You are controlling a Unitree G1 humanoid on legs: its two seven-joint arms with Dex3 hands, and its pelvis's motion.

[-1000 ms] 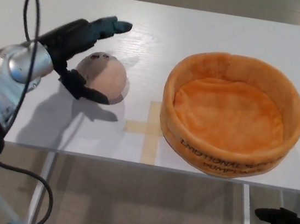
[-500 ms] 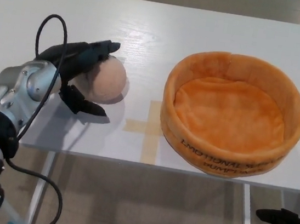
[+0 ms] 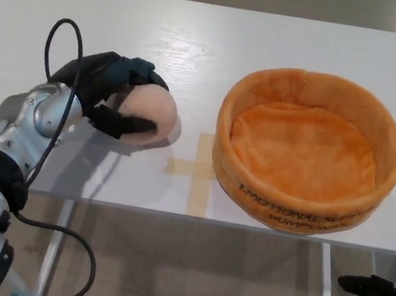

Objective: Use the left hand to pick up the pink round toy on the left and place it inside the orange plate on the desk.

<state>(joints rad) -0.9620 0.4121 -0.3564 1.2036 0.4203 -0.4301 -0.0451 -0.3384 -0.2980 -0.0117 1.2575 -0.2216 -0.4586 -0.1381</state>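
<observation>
A white, faintly wood-grained tabletop (image 3: 284, 50) fills most of the head view, with its near edge running across the lower part of the picture. A cross of tan masking tape (image 3: 194, 168) is stuck flat on it, just inside the near edge. Below that edge, grey table legs (image 3: 59, 236) stand on a beige floor (image 3: 196, 272).

A plush, fuzzy orange plate (image 3: 307, 151) sits on a smooth white counter (image 3: 284, 46) with faint wood grain, while a matt black robot hand (image 3: 114, 93), its forearm brushed silver metal, wraps a soft pink toy (image 3: 151, 113).
</observation>
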